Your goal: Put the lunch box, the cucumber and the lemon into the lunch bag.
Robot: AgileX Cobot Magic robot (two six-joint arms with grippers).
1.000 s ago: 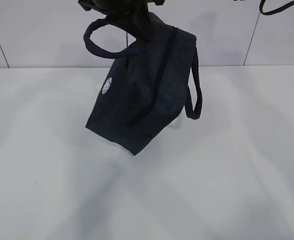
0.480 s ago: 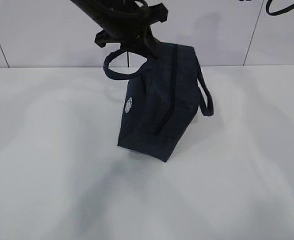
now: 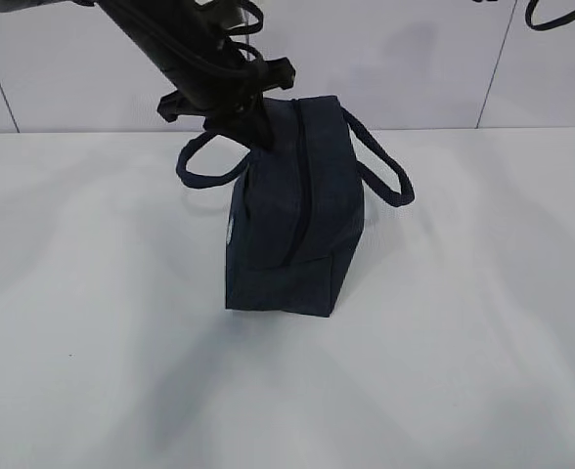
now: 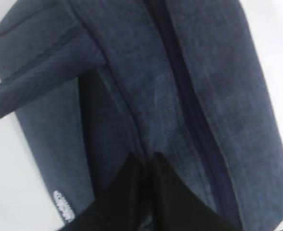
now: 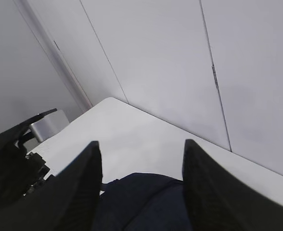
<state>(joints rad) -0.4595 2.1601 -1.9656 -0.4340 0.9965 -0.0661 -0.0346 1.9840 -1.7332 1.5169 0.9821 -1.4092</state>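
the table (image 3: 92, 371) lies bare nearest the camera. at centre the lunch bag (image 3: 292, 225) stands on one end, zipper (image 3: 297, 195) shut and facing the camera, loop handles (image 3: 380, 171) hanging at three and nine o'clock. it looks light, soft and floppy, so a top seam or handle seems the best hold. at eleven o'clock the left gripper (image 3: 253, 127) pinches the bag's top fabric, jaws nearly closed. the right gripper (image 5: 139, 187) hovers above, jaws wide and holding nothing.

Bright, even overhead light; soft shadows on the white table (image 3: 92, 371); blurry left wrist close-up.
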